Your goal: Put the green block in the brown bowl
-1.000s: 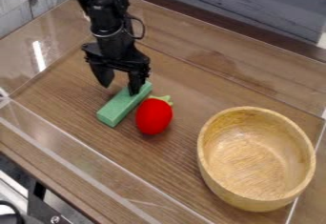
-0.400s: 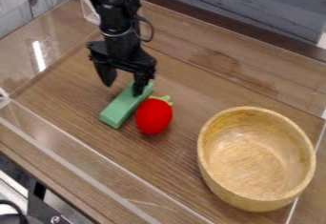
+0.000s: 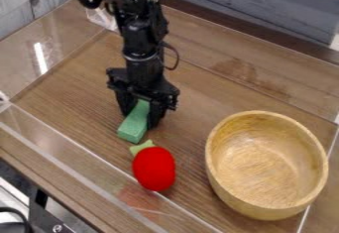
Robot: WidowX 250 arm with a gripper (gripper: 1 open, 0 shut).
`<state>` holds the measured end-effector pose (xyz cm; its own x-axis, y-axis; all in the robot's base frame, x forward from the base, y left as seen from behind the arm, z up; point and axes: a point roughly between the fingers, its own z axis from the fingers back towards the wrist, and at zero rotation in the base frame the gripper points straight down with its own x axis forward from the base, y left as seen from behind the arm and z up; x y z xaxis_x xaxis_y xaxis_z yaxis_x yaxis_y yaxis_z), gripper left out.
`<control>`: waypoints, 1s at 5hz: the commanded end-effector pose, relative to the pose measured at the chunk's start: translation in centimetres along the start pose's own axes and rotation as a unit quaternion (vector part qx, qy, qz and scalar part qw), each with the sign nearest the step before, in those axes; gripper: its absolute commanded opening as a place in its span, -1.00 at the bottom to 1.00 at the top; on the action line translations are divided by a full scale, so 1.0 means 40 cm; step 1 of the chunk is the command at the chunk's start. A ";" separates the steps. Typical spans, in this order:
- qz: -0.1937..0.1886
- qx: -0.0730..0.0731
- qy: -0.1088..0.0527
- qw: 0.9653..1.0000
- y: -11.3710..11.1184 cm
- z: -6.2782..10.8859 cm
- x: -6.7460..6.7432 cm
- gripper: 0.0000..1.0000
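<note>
The gripper (image 3: 142, 106) points straight down over the wooden table (image 3: 79, 88), its two dark fingers (image 3: 123, 102) set on either side of the upper end of the green block (image 3: 134, 124), pinching it. The block's lower end seems to rest on the table. A red strawberry toy (image 3: 155, 168) lies just below it. The brown bowl (image 3: 267, 164) sits well apart to the right.

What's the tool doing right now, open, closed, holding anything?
Tool: its fingers straddle the small flat light-green rectangular block on the wooden table; it has closed on the block.
</note>
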<state>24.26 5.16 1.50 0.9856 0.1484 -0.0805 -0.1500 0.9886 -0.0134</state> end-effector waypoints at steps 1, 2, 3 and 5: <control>0.011 -0.012 -0.027 1.000 0.015 0.060 -0.015 -1.00; 0.028 -0.024 -0.040 0.999 0.020 0.080 -0.006 -1.00; 0.044 -0.033 -0.053 0.997 0.026 0.091 0.004 -1.00; 0.064 -0.045 -0.078 0.994 0.030 0.127 0.015 -1.00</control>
<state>24.03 6.02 4.86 0.9604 0.2788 -0.0006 -0.2773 0.9552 -0.1030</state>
